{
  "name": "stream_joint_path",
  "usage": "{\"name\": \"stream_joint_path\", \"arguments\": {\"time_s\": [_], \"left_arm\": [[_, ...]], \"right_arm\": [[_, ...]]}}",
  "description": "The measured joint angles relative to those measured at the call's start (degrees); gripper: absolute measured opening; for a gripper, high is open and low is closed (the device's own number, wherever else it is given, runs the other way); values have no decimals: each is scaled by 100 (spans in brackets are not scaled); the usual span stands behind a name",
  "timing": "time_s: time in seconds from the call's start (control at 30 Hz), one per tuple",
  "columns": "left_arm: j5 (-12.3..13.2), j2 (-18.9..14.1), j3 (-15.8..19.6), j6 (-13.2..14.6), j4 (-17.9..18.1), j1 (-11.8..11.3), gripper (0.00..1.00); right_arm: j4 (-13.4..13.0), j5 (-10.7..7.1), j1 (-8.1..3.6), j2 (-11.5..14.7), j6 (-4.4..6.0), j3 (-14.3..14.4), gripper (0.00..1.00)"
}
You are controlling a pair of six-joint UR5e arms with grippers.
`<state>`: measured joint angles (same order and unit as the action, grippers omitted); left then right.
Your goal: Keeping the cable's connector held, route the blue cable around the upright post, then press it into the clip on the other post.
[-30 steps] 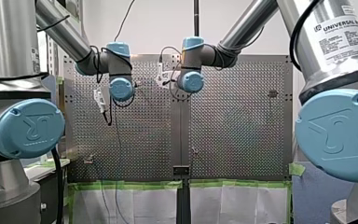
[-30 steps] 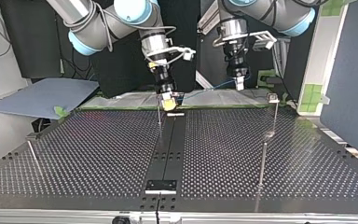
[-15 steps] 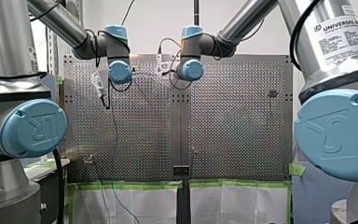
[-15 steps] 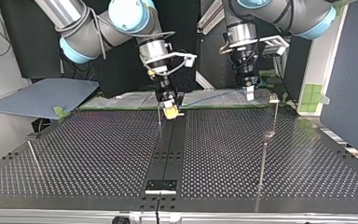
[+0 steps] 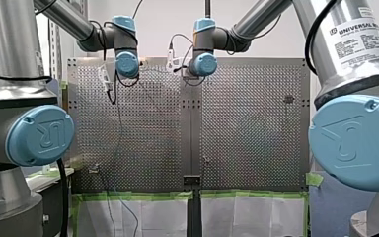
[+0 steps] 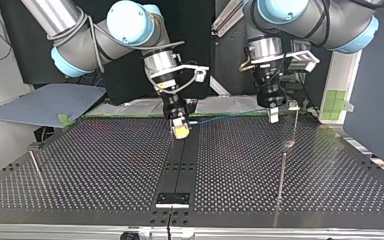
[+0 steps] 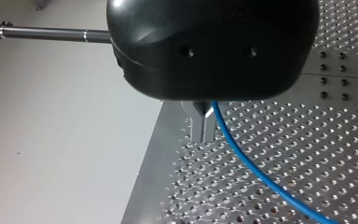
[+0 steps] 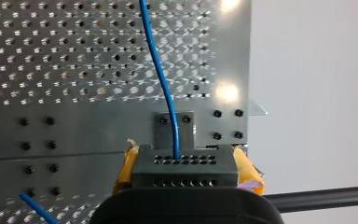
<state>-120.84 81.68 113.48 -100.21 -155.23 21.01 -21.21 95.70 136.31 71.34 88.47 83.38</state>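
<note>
Starting with the front view: both arms reach over the perforated counter (image 5: pixel 246 123), and their wrists hide the end effectors.

Top view: my right end effector (image 6: pixel 181 131), with yellow pads, hangs low over the counter's dark centre strip (image 6: pixel 180 165). My left end effector (image 6: pixel 273 117) hangs just beside the clip post (image 6: pixel 293 105) at the view's right. The blue cable (image 6: pixel 227 118) spans the gap between the two, above the counter.

Left wrist view: the metal fingers (image 7: pixel 200 128) are closed together on the cable, which trails away over the holes.

Right wrist view: the yellow pads (image 8: pixel 245 168) are clamped on the black connector (image 8: pixel 185 164). The cable leaves the connector's far face and runs ahead over the counter.
</note>
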Motion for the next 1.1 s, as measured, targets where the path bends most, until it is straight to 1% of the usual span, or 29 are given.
{"name": "stream_joint_path", "arguments": {"time_s": [0.07, 0.2, 0.37, 0.53, 0.7, 0.83, 0.9, 1.0, 1.1], "left_arm": [[39, -2, -97, 1, -105, -34, 0], [80, -43, -291, 13, -283, -96, 0], [104, -151, -568, 6, -402, -185, 0], [201, -25, -809, -4, -524, -282, 0], [269, 62, -1027, -51, -554, -398, 0], [366, 105, -1230, -90, -586, -558, 0], [437, 118, -1319, -103, -609, -642, 0], [593, 133, -1443, -115, -632, -804, 0], [773, 143, -1490, -119, -638, -985, 0]], "right_arm": [[67, -41, -20, 0, 35, -101, 0], [231, -78, -54, -2, 71, -304, 0], [408, -123, -98, -19, 114, -610, 0], [510, -169, -141, -79, 193, -910, 0], [664, -213, -167, -206, 218, -1196, 0], [740, -239, -171, -306, 222, -1442, 0], [750, -246, -171, -330, 223, -1508, 0], [769, -264, -162, -364, 224, -1579, 0], [807, -311, -131, -467, 225, -1699, 0]]}}
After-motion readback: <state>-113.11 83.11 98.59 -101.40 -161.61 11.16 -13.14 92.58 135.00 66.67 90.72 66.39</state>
